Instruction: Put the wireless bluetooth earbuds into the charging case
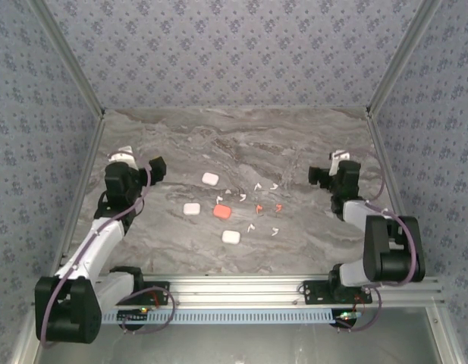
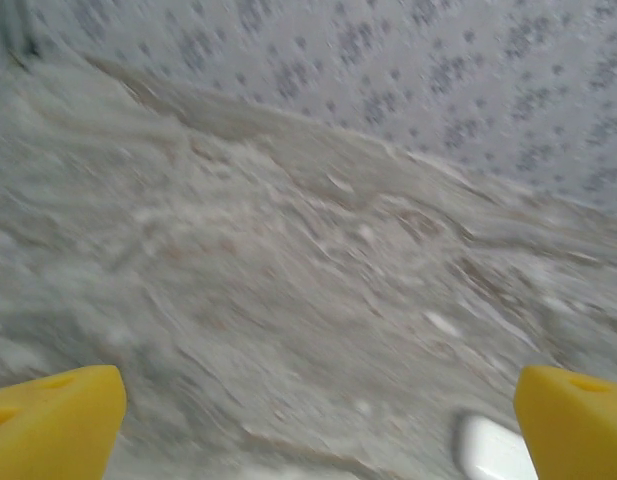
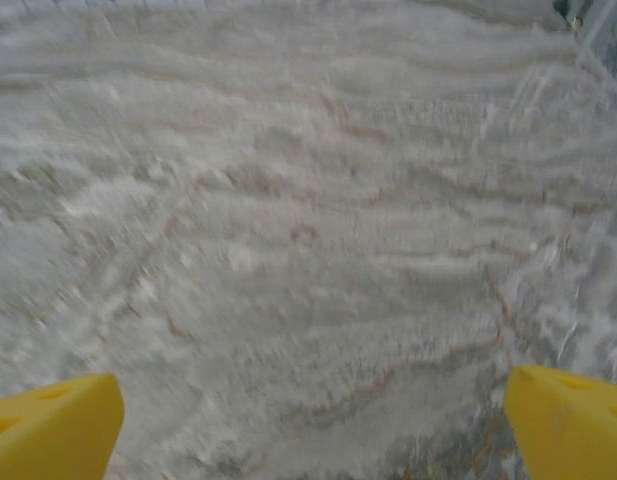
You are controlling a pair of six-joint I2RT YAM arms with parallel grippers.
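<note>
Several tiny earbuds lie scattered mid-table: white ones (image 1: pixel 256 186) and two coral-red ones (image 1: pixel 258 207). Three white charging cases (image 1: pixel 210 179) (image 1: pixel 192 208) (image 1: pixel 230 236) and a coral case (image 1: pixel 222 210) sit just left of them. My left gripper (image 1: pixel 139 161) hovers at the left side, well clear of the cases, open with nothing between its yellow fingertips (image 2: pixel 53 420). A white case corner (image 2: pixel 493 450) shows low on the right in the left wrist view. My right gripper (image 1: pixel 332 168) hangs at the right side, open and empty, its yellow fingertips (image 3: pixel 568 420) over bare marble.
The grey marble tabletop (image 1: pixel 241 136) is walled by patterned panels at the back and sides. An aluminium rail (image 1: pixel 234 288) with both arm bases runs along the near edge.
</note>
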